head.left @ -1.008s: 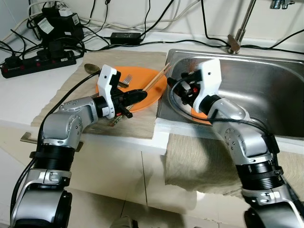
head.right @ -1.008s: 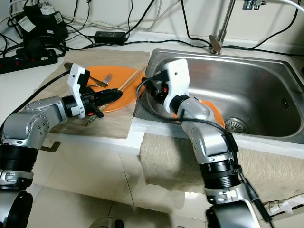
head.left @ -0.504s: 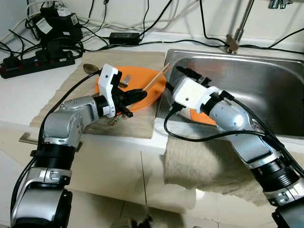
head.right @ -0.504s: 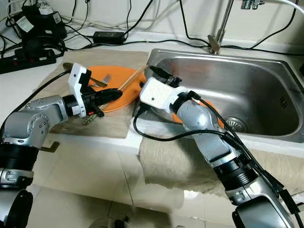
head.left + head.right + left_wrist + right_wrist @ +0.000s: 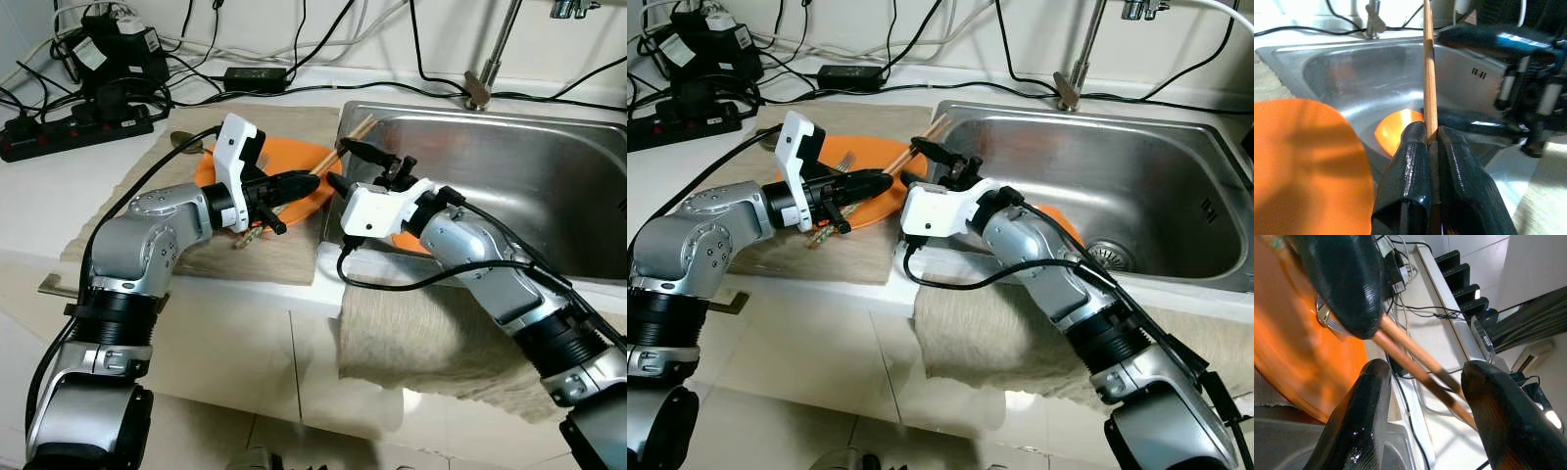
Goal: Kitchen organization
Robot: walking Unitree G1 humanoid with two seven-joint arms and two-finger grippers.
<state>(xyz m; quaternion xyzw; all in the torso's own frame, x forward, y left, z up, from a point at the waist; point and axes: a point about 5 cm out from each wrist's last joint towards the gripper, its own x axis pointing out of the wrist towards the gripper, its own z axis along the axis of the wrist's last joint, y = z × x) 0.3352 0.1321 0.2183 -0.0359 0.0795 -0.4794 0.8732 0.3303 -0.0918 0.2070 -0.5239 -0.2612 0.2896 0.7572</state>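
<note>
Counter [image 5: 59, 196]: white, with a steel sink [image 5: 549, 186] set into it.
Cloth [image 5: 284, 257]: beige, flat beside the sink, carrying an orange plate [image 5: 304, 201].
Back edge: black power strip [image 5: 73, 132], adapters and tangled cables [image 5: 323, 39].
Front edge: second cloth [image 5: 411, 348] hanging down.

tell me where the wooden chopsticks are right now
The wooden chopsticks are clamped in the left pincer, slanting over the round orange plate toward the steel sink's left rim, between the right pincer's open fingers.
</note>
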